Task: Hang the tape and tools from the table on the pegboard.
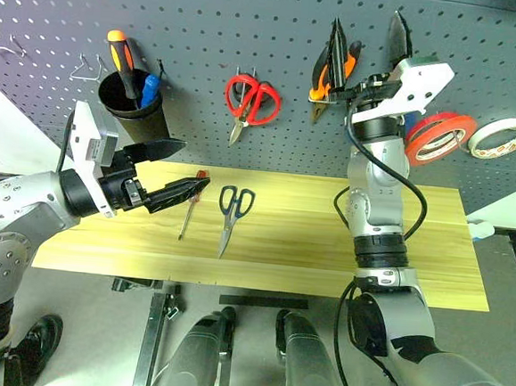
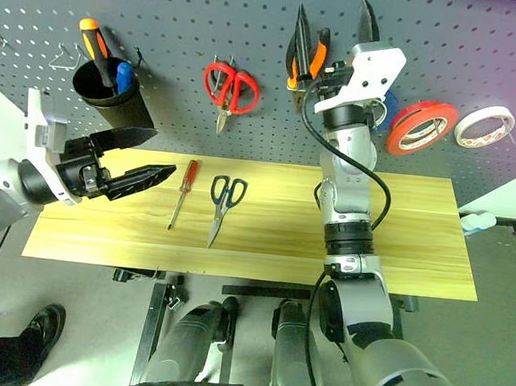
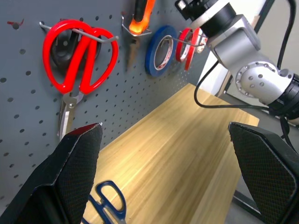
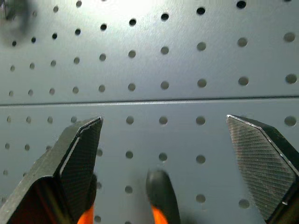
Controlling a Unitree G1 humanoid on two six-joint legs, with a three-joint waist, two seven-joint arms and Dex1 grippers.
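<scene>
The pliers point(image 1: 321, 82), with orange-and-black handles, hang on the pegboard point(image 1: 253, 23). My right gripper point(image 1: 368, 21) is raised against the board just above them, open, with the handle ends point(image 4: 158, 186) low between its fingers and nothing gripped. The orange-red tape point(image 1: 439, 136) hangs to its right. On the table point(image 1: 290, 245) lie the dark-handled scissors point(image 1: 232, 211) and the slim red-handled screwdriver point(image 1: 192, 204). My left gripper point(image 1: 196, 164) hovers open and empty just left of the screwdriver.
Red-handled scissors point(image 1: 252, 103) hang on the board. A black cup point(image 1: 132, 107) at the left holds an orange-and-black screwdriver. A white roll point(image 1: 499, 138) hangs far right, and a blue roll point(image 3: 159, 49) sits behind my right wrist. Bare wire hooks point(image 1: 84, 70) stand at the upper left.
</scene>
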